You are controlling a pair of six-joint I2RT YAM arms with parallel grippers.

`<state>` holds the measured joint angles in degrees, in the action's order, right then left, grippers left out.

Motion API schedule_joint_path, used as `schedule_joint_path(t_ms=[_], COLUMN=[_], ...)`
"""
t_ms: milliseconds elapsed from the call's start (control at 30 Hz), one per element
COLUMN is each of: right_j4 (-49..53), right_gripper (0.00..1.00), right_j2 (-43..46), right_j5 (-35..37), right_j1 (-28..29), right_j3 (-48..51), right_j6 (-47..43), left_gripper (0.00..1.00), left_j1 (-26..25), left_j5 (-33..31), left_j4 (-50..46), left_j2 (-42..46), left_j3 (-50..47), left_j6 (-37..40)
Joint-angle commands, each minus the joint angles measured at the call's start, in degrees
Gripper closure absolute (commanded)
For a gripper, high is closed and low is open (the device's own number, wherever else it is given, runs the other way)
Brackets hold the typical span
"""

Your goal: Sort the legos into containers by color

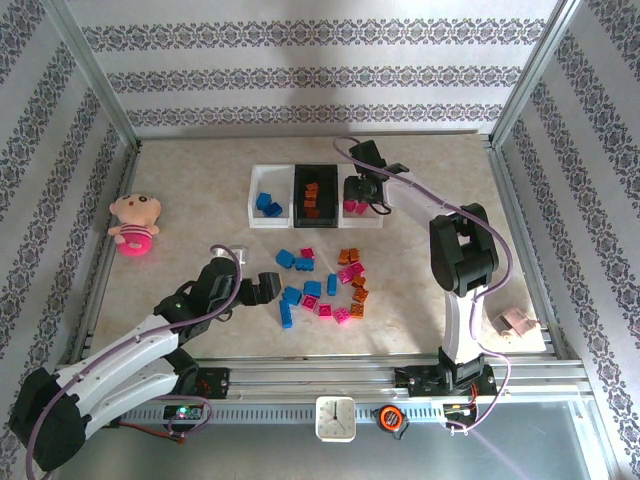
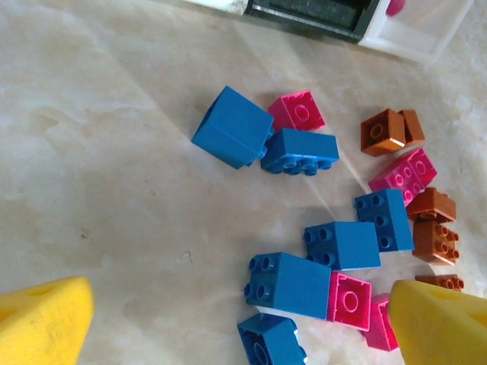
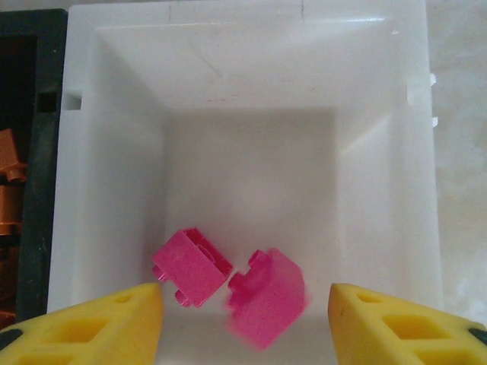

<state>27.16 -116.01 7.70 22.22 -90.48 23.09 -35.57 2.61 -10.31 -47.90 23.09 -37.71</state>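
**Right hand (image 3: 247, 308) parted, empty, over right white bin (image 3: 251, 84)**

Its yellow fingers (image 3: 84, 327) flank two magenta legos (image 3: 190, 266) inside the smooth-walled bin, one blurred. Left hand (image 2: 242, 323), spread wide and empty, hangs over studded blue, orange and pink legos (image 2: 342, 243) loose on the marbled bench (image 2: 114, 167). Top view adds the black bin (image 1: 297, 195) holding orange bricks (image 1: 311, 192).

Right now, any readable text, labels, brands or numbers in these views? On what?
No text can be read.
Clock on the front rail: dial marks too small to read.
Orange-and-black round object beside it: any label is too small to read.
Legos and white bin: no print visible.
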Motion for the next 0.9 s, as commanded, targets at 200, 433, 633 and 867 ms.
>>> schedule_joint_path(t_ms=[200, 433, 633, 867], right_j4=[-3.1, -5.7, -6.4, -6.3], right_gripper=[0.38, 0.38, 0.38, 0.38], right_j2=[13.9, 22.7, 27.3, 30.1], right_j5=[-2.0, -4.1, -4.9, -5.1], right_j1=[1.8, 2.4, 2.7, 3.1], right_j3=[13.1, 24.4, 28.3, 29.7], right_j6=[0.1, 1.9, 2.1, 1.9], left_gripper=[0.19, 0.2, 0.22, 0.48], left_j1=[-6.3, -12.8, -14.4, -14.4], left_j5=[3.6, 2.5, 3.2, 2.1], left_j4=[-3.1, -3.5, -3.2, -3.1], left_j2=[-11.7, -17.6, -23.7, -27.3], left_j3=[3.4, 4.7, 6.4, 6.6], left_j6=[3.3, 3.9, 4.8, 4.4])
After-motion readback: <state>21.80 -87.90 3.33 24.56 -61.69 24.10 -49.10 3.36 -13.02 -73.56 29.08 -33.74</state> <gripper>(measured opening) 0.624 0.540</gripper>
